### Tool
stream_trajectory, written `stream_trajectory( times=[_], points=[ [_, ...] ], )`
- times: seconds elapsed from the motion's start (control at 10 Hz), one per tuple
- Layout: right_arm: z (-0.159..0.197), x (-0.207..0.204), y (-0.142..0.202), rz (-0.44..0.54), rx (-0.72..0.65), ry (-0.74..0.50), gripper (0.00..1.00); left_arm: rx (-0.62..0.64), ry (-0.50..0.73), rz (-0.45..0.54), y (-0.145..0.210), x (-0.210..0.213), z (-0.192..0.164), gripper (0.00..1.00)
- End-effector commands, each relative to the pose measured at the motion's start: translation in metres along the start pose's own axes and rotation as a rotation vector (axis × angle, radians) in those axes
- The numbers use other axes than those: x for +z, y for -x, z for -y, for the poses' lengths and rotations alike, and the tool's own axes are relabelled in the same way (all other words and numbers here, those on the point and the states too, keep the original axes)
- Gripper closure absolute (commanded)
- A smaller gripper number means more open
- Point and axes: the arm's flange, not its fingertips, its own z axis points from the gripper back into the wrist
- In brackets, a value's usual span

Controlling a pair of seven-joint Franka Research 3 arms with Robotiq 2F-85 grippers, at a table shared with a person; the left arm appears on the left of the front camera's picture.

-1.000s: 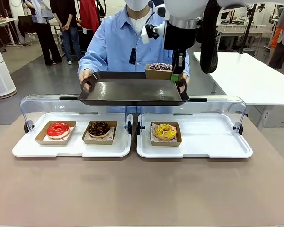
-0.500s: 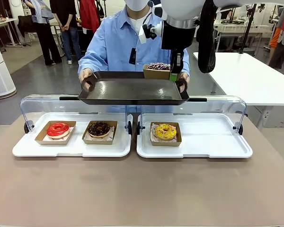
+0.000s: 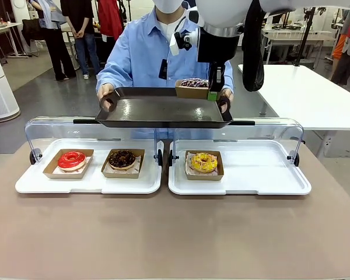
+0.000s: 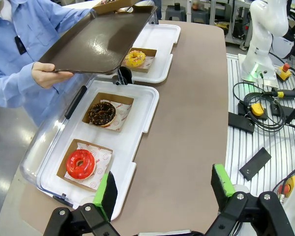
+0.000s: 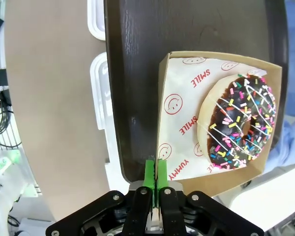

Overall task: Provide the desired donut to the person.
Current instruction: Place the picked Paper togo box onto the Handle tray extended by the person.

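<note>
The right arm's black pincer with green pads [image 5: 154, 169] is squeezed shut on the thin side wall of a small brown cardboard box [image 5: 221, 58]. In the box, on white paper, lies a chocolate donut with colourful sprinkles [image 5: 236, 123]. The box is over the far corner of a big dark flat tray [image 3: 163, 111]. The person in the light blue shirt [image 3: 146, 52] holds that tray out with both hands, above the clear lids of the table. I cannot tell if the box is touching the tray yet.

The left arm's pincer [image 4: 163, 186] is wide open and holds nothing. It hangs above the table's end, near the red donut [image 4: 80, 163].

This looks like the hand-over step, almost at its end. Next, the box should rest flat on the tray. Then the right pincer should let go and lift away gently, so the box does not tip or slide.
</note>
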Motion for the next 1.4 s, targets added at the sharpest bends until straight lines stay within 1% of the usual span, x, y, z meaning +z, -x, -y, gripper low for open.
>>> stream_trajectory(
  times=[0.0, 0.3, 0.6, 1.1, 1.2, 1.3],
  points=[
    [0.013, -0.021, -0.002, -0.032, -0.022, 0.012, 0.98, -0.011, 0.002, 0.017, 0.000, 0.001, -0.001, 0.00],
    [0.023, -0.037, 0.003, -0.027, -0.044, -0.017, 0.98, -0.011, 0.002, 0.017, 0.000, 0.001, -0.001, 0.00],
    [0.025, -0.043, 0.003, 0.004, -0.008, -0.056, 0.98, -0.011, 0.002, 0.017, 0.000, 0.001, -0.001, 0.00],
    [0.024, -0.047, 0.007, 0.014, 0.017, -0.123, 0.98, -0.011, 0.002, 0.017, 0.000, 0.001, -0.001, 0.00],
    [0.023, -0.047, 0.007, 0.016, 0.032, -0.134, 0.95, -0.011, 0.002, 0.017, 0.000, 0.001, -0.001, 0.00],
    [0.023, -0.048, 0.007, 0.015, 0.042, -0.140, 0.57, -0.011, 0.002, 0.017, 0.000, 0.001, -0.001, 0.00]
  ],
)
